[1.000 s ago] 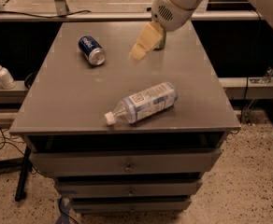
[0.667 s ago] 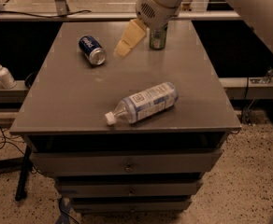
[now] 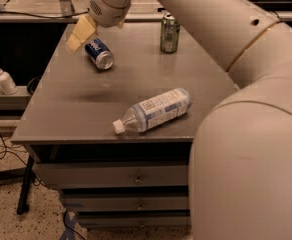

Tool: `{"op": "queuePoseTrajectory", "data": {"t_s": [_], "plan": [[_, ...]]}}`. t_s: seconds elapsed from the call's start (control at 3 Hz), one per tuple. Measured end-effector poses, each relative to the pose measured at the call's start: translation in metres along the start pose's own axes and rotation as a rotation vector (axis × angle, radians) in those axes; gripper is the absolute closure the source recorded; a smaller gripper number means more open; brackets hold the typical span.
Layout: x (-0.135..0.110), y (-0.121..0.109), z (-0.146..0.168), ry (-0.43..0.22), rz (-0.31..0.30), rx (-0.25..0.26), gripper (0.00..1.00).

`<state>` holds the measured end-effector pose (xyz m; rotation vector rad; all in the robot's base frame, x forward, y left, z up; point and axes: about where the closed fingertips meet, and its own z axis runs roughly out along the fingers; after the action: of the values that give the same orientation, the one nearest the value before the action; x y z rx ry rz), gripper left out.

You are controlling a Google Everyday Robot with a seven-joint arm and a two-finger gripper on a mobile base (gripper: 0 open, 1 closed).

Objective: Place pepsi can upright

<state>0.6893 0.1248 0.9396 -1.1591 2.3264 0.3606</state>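
- Lying on its side on the grey desk, far-left part of the top: pepsi can, dark blue with white logo marks. The lettering is curved round the body and cannot be read in full.
- Pepsi can, axis: the long axis runs diagonally, from far-left to near-right. One silver round end faces near-right, toward the camera. The other end points toward the far-left edge of the desk.
- Gripper: cream-coloured, hanging over the far-left edge of the desk, just left of the pepsi can and above it. It carries nothing. It is fully open.
- Robot arm: pale, thick, filling the right side of the view and reaching across the top to the gripper.
- Green can: upright at the far side of the desk, well right of the pepsi can. Silver top rim. No writing on it can be read.
- Plastic bottle: clear, on its side near the front edge, white cap pointing near-left. The blue-and-white label bears a small square mark; its text is too small to read.
- Desk front: drawers stacked below the top.
- Dispenser bottle: white, with a pump top, standing on a lower ledge left of the desk.
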Motion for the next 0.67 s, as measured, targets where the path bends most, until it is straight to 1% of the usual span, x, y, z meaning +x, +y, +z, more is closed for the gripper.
{"op": "queuePoseTrajectory", "data": {"t_s": [0.33, 0.67], "plan": [[-0.036, 0.013, 0.042, -0.013, 0.061, 0.002, 0.00], [-0.052, 0.005, 0.074, 0.008, 0.109, 0.061, 0.00]]}}
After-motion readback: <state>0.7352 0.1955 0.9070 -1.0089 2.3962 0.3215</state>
